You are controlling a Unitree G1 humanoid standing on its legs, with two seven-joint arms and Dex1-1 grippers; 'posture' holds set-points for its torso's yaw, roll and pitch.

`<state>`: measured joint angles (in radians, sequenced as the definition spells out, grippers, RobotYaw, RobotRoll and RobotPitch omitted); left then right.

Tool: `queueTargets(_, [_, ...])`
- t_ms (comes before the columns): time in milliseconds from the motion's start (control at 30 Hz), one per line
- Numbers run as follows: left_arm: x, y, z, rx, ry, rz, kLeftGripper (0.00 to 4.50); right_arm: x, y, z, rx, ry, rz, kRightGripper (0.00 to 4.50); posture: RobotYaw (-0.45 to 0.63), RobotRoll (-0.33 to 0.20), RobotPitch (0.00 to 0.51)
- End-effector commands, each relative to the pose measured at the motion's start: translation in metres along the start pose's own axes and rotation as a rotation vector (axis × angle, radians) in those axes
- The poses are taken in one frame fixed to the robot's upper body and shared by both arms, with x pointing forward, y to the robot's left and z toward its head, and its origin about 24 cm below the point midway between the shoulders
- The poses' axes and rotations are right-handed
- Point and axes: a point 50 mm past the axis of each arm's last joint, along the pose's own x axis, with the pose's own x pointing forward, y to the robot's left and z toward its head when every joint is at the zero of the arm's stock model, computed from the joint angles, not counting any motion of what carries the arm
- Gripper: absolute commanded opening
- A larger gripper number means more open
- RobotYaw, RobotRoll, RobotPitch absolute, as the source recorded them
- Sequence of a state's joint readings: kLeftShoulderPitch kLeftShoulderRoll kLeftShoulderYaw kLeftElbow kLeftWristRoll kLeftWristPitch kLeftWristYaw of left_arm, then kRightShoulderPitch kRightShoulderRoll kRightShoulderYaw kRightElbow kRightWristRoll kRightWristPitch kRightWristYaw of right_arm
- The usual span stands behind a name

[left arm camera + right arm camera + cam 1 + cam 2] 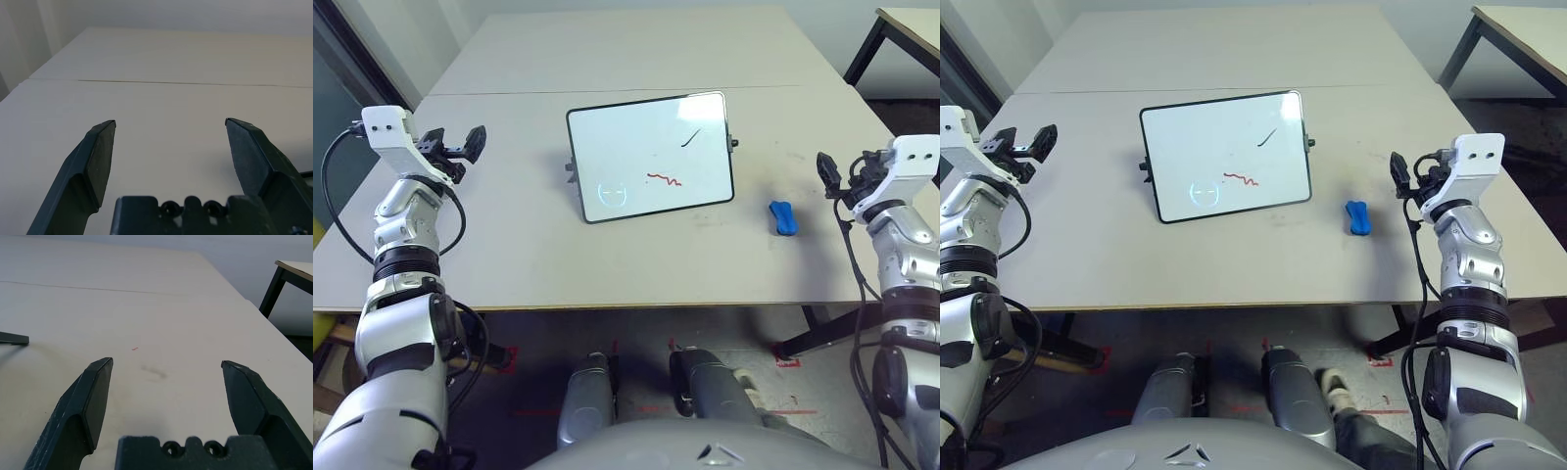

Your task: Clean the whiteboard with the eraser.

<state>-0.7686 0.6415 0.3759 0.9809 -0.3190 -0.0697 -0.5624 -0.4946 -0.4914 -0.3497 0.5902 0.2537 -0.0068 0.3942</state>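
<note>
The whiteboard (651, 157) lies mid-table (509, 255), with the eraser (783, 217) to its right and slightly nearer. The left gripper (460, 145) hangs over the table's left side, the right gripper (837, 174) right of the eraser.

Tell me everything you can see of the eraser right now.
The eraser is a small bright blue oblong block with a pinched waist. It lies flat on the table, right of the whiteboard and apart from it. Nothing touches it; the open right tool hovers just beyond it to the right.
</note>
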Motion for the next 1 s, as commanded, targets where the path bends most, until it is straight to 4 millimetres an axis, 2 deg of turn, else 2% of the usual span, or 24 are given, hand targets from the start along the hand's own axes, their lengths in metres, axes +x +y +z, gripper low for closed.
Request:
queueTargets(33, [-0.006, 0.006, -0.001, 0.010, 0.000, 0.010, 4.50, 0.002, 0.005, -0.002, 0.000, -0.001, 0.020, 4.48, -0.13, 0.000, 0.086])
queueTargets(267, [-0.007, 0.003, -0.004, 0.016, 0.009, -0.004, 4.50, 0.008, 0.006, 0.006, -0.007, -0.010, 0.027, 4.48, -0.14, 0.000, 0.102])
queueTargets(467, [-0.001, -0.015, 0.007, 0.018, -0.041, -0.122, 4.50, 0.006, 0.013, 0.009, 0.002, -0.015, 0.039, 4.48, -0.14, 0.000, 0.105])
queueTargets(667, [-0.012, -0.055, 0.017, 0.037, -0.053, -0.427, 4.50, 0.008, 0.020, 0.017, 0.003, -0.005, 0.053, 4.48, -0.15, 0.000, 0.113])
queueTargets(800, [-0.038, -0.089, 0.024, 0.030, -0.031, -0.744, 4.50, 0.009, 0.024, 0.023, -0.008, 0.004, 0.054, 4.48, -0.16, 0.000, 0.114])
queueTargets(867, [-0.046, -0.094, 0.024, 0.032, -0.005, -0.809, 4.50, 0.009, 0.024, 0.025, -0.017, 0.015, 0.044, 4.48, -0.17, 0.000, 0.114])
queueTargets(1000, [-0.050, -0.099, 0.023, 0.066, 0.040, -0.862, 4.50, 0.009, 0.025, 0.031, -0.006, 0.075, 0.024, 4.48, -0.19, 0.000, 0.113])
